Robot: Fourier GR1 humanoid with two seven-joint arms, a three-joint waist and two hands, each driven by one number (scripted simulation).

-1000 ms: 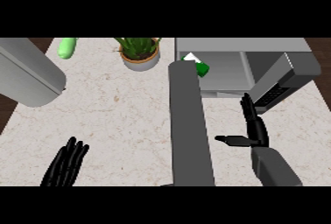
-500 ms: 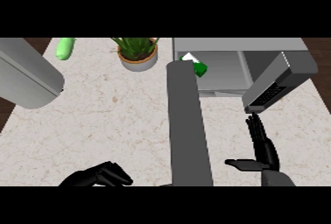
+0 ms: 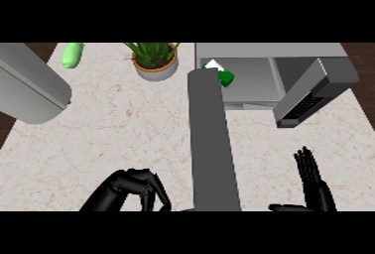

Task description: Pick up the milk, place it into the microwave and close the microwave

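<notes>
Head view, left to right: grey cylinder lay over the tabletop's far-left corner, with a green cucumber and a potted plant along the back. Left hand sat low at the bottom edge, fingers curled, holding nothing I could see. A grey bar ran up the middle and partly hid the milk, which stood at the left of the microwave cavity. Microwave door hung open. Right hand rested at lower right, fingers straight, empty.
</notes>
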